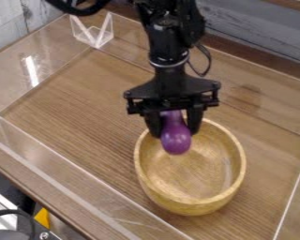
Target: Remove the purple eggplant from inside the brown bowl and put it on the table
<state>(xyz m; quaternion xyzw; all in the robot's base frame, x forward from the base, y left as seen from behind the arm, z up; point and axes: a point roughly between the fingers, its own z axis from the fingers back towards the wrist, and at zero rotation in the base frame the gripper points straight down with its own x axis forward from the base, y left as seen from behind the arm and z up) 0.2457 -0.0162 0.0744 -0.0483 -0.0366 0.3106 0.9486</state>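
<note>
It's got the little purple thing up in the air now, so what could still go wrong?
The hand pinches only the top of the glossy eggplant, so it might slip and drop back into the bowl. It also hangs just above the bowl's far rim and could clip it when moving toward the bare table.
</note>
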